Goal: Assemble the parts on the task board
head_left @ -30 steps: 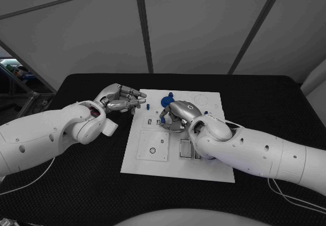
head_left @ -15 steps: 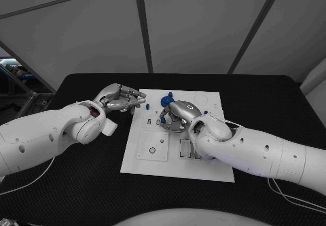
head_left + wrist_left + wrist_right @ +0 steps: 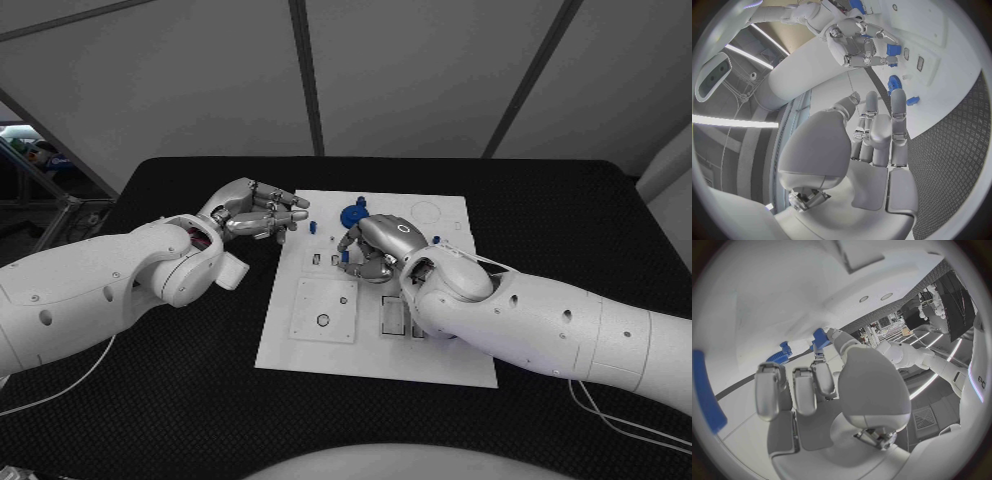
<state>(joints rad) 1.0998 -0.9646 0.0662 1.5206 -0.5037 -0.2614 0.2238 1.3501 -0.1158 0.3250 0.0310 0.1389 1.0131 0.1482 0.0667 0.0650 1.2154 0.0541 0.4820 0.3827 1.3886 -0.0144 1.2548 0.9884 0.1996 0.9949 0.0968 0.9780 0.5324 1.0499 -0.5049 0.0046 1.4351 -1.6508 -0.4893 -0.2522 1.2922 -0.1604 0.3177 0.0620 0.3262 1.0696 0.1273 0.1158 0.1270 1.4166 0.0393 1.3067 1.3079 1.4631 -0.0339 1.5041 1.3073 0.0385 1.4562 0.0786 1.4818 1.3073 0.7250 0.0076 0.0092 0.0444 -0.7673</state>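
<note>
right hand bent low over the middle of the white board, fingers curled around a small blue part seen in the left wrist view; whether it is truly pinched cannot be told; left hand hovers at the board's left edge, fingers curled in on nothing; a blue round part lies just beyond the right hand; risk: a tilted part may jam or slip if pressed off-centre; the slot beneath the right hand is hidden by its palm.

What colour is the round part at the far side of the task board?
Blue. The round part shows best in the head view, on the white task board.
</note>
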